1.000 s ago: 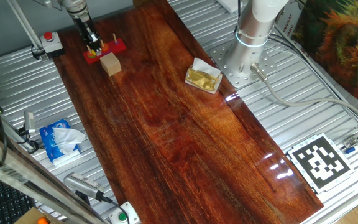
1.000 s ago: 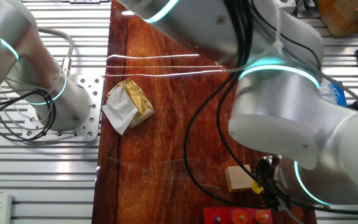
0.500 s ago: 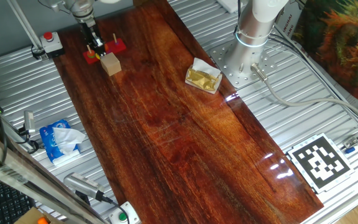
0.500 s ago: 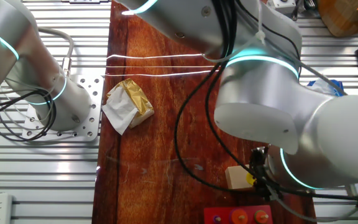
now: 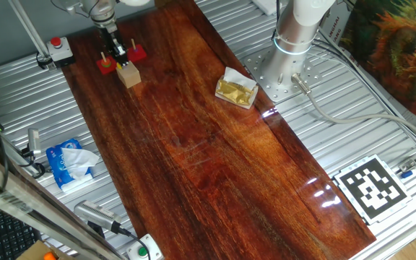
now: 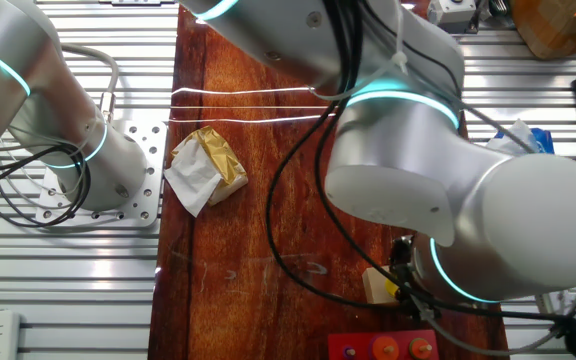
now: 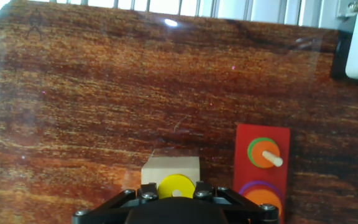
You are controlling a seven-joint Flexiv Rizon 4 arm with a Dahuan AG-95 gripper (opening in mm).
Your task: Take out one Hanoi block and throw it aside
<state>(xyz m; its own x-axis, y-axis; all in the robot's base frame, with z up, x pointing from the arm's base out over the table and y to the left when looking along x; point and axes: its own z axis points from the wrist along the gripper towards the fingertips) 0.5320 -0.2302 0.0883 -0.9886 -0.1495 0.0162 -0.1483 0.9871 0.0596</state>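
Hanoi block [image 7: 176, 186]: clamped between the fingers, lifted above the tan cube [image 7: 170, 168].
Gripper [image 7: 174, 194]: closed on the block.

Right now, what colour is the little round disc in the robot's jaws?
Yellow. The small round yellow disc shows best in the hand view, above the plain tan wooden cube.

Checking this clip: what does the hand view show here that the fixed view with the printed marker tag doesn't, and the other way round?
Only the hand view shows the yellow Hanoi block up close, held at the gripper in front of the tan cube, and the coloured discs stacked on the red peg base.

Only the fixed view shows the crumpled gold wrapper, the blue tissue pack, the marker tag and the arm's base.

Both show the wooden tabletop, the cube, the red base and the gripper above them.
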